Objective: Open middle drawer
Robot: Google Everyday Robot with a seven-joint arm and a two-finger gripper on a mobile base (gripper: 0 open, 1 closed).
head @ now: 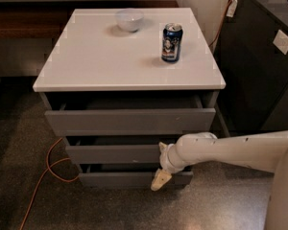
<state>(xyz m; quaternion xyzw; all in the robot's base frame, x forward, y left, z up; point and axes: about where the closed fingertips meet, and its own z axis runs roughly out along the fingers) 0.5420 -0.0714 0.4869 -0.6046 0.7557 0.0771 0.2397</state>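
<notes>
Tool [161, 167] low, at front of drawer unit. Middle drawer [113, 154] just left of tool, its right end beside it. Tool apart. Step, likely: seeking hold on drawer's edge. Next calls for catching top edge, then straight outward pull.

A glossy white tubular arm [230, 150], dotted with small dark specks, narrows to a rounded white wrist and a cream-tipped gripper [161, 169] at the right end of the flat grey middle drawer front [114, 154].
</notes>
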